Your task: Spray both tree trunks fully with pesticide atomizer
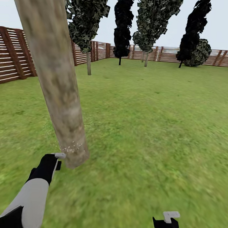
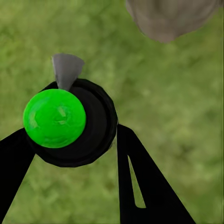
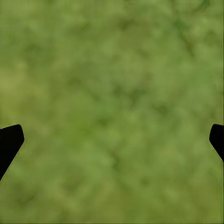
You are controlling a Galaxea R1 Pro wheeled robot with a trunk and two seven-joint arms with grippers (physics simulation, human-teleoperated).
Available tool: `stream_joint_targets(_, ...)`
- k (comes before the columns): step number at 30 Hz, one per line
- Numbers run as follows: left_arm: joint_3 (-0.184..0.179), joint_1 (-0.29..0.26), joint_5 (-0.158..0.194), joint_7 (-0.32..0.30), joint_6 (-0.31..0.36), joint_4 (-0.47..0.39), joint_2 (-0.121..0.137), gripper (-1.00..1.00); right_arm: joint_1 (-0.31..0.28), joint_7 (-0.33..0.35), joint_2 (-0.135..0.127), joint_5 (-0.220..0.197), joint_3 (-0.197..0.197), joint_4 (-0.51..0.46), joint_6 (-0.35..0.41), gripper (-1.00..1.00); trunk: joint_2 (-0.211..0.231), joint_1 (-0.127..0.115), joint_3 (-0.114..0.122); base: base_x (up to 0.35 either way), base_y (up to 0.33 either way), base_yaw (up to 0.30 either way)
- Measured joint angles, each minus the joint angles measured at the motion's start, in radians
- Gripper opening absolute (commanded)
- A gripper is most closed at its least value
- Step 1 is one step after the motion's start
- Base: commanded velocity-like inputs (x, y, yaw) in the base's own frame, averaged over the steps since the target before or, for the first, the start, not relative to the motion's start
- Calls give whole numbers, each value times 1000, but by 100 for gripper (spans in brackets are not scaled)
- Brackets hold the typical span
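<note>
Left gripper (image 2: 70, 154) pinched atomizer (image 2: 65, 119) beside tree trunk (image 1: 55, 80) base; I was spraying, droplets speckled low bark. Right gripper (image 3: 112, 140) spread wide over grass (image 1: 153, 130). Next: I judged nozzle must go higher up trunk.

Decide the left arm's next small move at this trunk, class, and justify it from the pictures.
Probably raise the left gripper, keeping the atomizer aimed at the tree trunk. White spray specks show only near the trunk's base, level with the nozzle, and the bark above looks unsprayed.
</note>
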Motion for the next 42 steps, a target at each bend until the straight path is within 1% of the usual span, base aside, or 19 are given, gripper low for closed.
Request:
stream_joint_targets(5,-1,-1,-1,0,0,0,-1,-100,0,0,-2,1,0,0,0,100,0,0,0,300,-35,1)
stream_joint_targets(11,-1,-6,-1,0,1,0,-3,-100,1,0,-2,0,0,0,0,100,0,0,0,232,-185,0)
stream_joint_targets(16,-1,-8,-1,0,1,0,-4,-100,0,0,-2,0,0,0,0,100,0,0,0,20,-284,0)
stream_joint_targets(19,1,-7,-2,0,2,-30,-4,-100,0,0,-2,0,0,0,1,100,0,0,0,1,-289,0)
stream_joint_targets(23,1,-7,-1,-1,4,-37,-6,-100,0,0,-2,0,0,0,1,100,0,0,0,0,-289,18)
stream_joint_targets(42,1,-8,0,0,5,-39,-8,-100,0,0,0,0,0,0,1,100,0,0,0,21,-289,264)
